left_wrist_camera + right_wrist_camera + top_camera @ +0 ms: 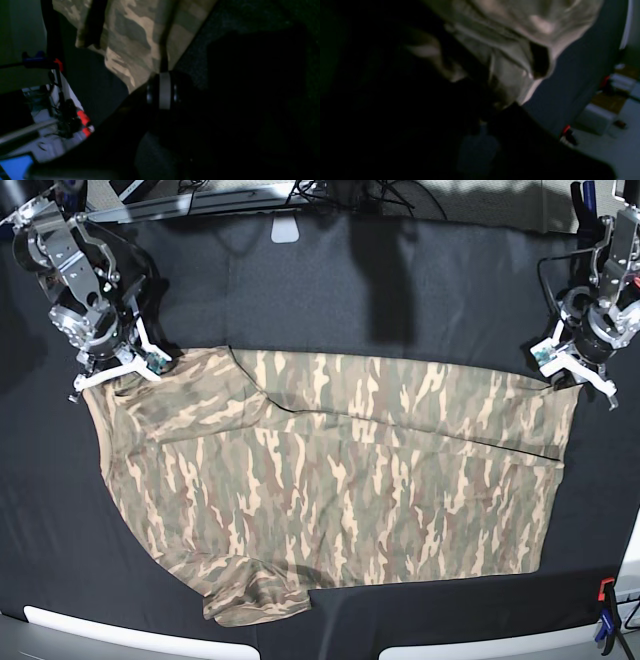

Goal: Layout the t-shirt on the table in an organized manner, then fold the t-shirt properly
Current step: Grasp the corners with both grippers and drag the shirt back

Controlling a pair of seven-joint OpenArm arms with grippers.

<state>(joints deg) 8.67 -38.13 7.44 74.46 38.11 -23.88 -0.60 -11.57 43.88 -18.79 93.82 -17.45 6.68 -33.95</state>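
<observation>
The camouflage t-shirt (340, 480) lies spread across the black table (400, 290), sleeves toward the left of the base view and hem toward the right. A lower sleeve is bunched at the front. My right gripper (118, 372) sits at the shirt's upper left corner, shut on a gathered fold of the t-shirt (510, 50). My left gripper (572, 370) is at the upper right hem corner. There it is shut on the t-shirt (135, 37), and the cloth runs taut away from the dark fingers (163, 75).
An orange-and-blue clamp (606, 620) grips the table's front right edge, and another clamp (40, 61) shows in the left wrist view. Cables and a white tag (285, 228) lie along the far edge. White strips (100, 630) border the front edge.
</observation>
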